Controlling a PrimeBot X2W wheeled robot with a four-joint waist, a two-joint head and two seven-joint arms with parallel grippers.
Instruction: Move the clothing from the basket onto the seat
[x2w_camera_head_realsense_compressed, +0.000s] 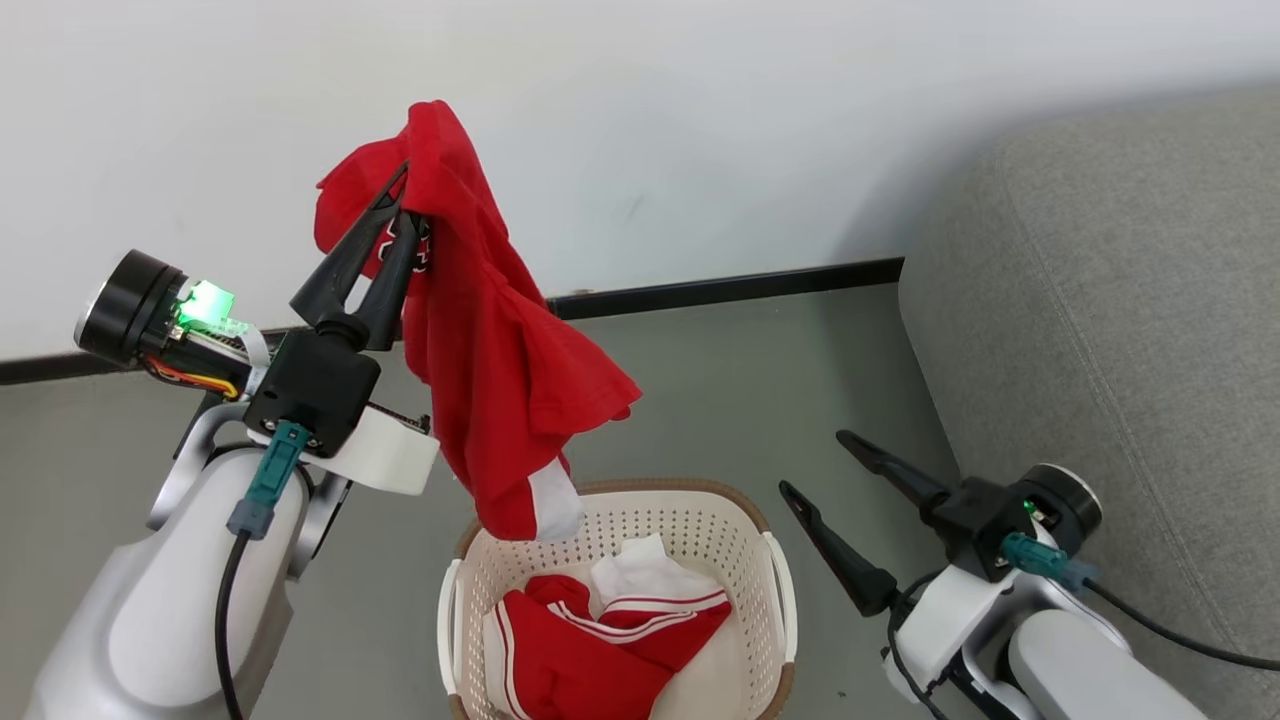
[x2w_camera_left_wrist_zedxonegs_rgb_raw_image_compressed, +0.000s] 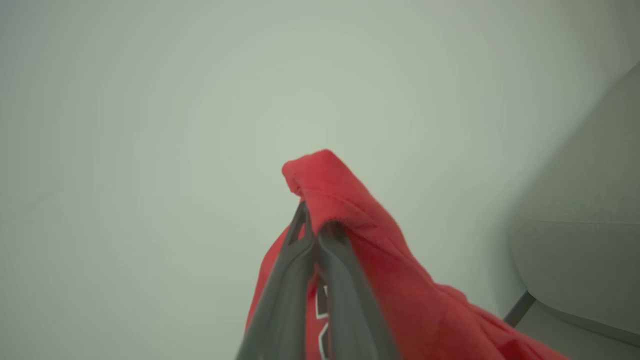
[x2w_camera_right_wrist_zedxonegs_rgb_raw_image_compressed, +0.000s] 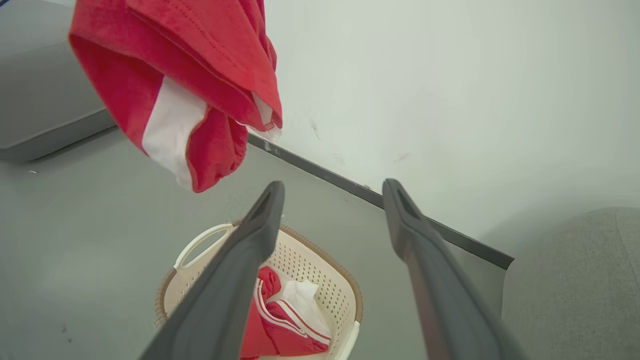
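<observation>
1. Hold the left gripper (x2w_camera_head_realsense_compressed: 408, 200) clamped shut on the red garment (x2w_camera_head_realsense_compressed: 500, 360), hanging high above the left rim of the basket (x2w_camera_head_realsense_compressed: 770, 560)
2. Carry it rightward over the floor (x2w_camera_head_realsense_compressed: 750, 380) towards the right gripper
3. Mind the right gripper (x2w_camera_head_realsense_compressed: 815, 462), jaws spread wide and empty, sitting between basket and seat, ready to take the garment
4. Release only once the right gripper has closed on the garment; judging by the remaining clothing (x2w_camera_head_realsense_compressed: 590, 640) in the basket, plan more trips
</observation>
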